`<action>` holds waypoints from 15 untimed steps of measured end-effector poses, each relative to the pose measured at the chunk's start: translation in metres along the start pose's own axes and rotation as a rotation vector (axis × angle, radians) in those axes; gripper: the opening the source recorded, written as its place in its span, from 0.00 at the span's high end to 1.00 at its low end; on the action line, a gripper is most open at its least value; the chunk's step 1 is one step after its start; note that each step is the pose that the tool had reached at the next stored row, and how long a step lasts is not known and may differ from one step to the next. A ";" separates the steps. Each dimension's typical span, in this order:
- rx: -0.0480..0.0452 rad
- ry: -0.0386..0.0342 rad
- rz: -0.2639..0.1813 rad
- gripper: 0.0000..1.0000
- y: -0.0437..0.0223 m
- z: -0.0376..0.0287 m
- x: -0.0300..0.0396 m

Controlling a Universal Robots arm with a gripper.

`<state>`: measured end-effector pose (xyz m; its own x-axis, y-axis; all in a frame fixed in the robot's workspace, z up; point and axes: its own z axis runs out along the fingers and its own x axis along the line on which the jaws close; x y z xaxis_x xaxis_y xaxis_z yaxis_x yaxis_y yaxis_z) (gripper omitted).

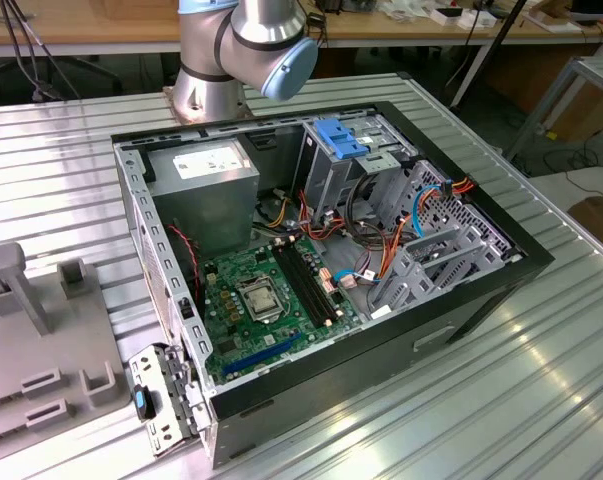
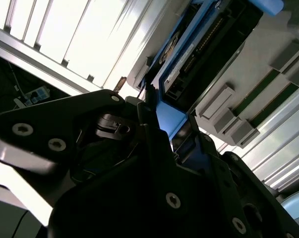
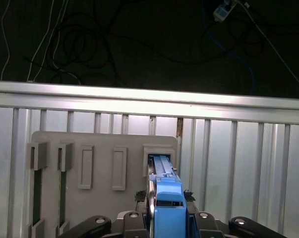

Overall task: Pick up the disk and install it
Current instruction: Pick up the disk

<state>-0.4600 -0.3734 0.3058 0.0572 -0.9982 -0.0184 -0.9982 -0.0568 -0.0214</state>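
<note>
- Gripper [image 3: 169, 224]: in both wrist views its black jaws stand narrow, one on each side of the disk's blue bracket. They appear to be clamped on it, though the contact itself is hidden behind the gripper [image 2: 161, 126] body.
- Disk [image 3: 167, 194]: it stands on edge in a slot of the tray, between the jaws. In the first wrist view it is seen end-on, so little more than the blue bracket shows. In the second wrist view the dark body of the disk [image 2: 216, 37] runs away from the jaws, and its far end is cut off by the frame.
- Tray [image 3: 104, 148]: a grey plate with several upright slots, lying on the table. Two slots hold thin green strips, too narrow to identify.
- Table [image 3: 238, 148]: ribbed aluminium. Beyond its edge lie dark floor and loose cables [image 3: 89, 39].
- Exterior view: the arm [image 1: 251, 40] rises out of frame behind an open case [image 1: 461, 320]. The case lies on its side on the table [image 1: 501, 400], close beside the tray [image 1: 41, 340], which sits at the exterior view's left, partly cut off.
</note>
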 end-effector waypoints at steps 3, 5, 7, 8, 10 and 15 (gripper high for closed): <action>0.0001 0.0000 0.000 0.63 0.0000 0.0000 0.0000; 0.0001 0.0000 0.000 0.63 0.0000 0.0000 0.0000; 0.0001 0.0000 0.000 0.63 0.0000 0.0000 0.0000; 0.0000 0.0000 0.001 0.63 0.0000 0.0000 0.0000; 0.0001 0.0004 0.004 0.63 0.0000 0.0000 0.0000; 0.0008 0.0021 0.048 0.63 0.0000 0.0001 0.0000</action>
<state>-0.4600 -0.3734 0.3057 0.0091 -0.9998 -0.0173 -0.9997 -0.0088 -0.0213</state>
